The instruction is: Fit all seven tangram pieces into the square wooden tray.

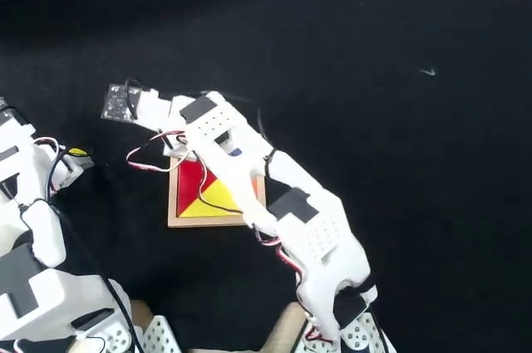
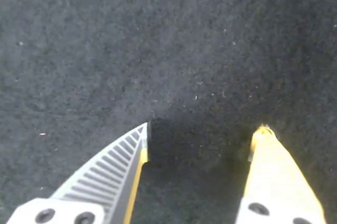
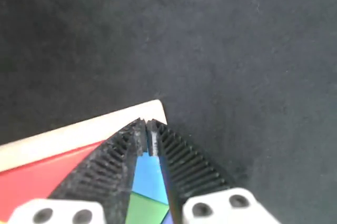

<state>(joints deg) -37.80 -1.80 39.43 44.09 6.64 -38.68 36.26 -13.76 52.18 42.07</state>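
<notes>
judging by what sits in the wooden tray (image 1: 212, 221), the job looks far along: a red piece (image 1: 189, 183) and a yellow piece (image 1: 218, 197) lie flat inside it, and the right wrist view adds a blue piece (image 3: 147, 174) and a green piece (image 3: 145, 208) beside the red. the right arm covers the rest of the tray, so i cannot count all seven.

the tray lies left of the bench's (image 2: 158, 34) middle, well away from its far edge. its rim is pale, smooth wood. the pieces are flat, glossy and straight-edged, and the bench cover is a black, felt-like cloth.

the right gripper (image 3: 146, 125) hovers over a tray corner, its ribbed black jaws pinched together on nothing. the left gripper (image 2: 202, 129) hangs near the bench's left edge, jaws wide apart and empty.
</notes>
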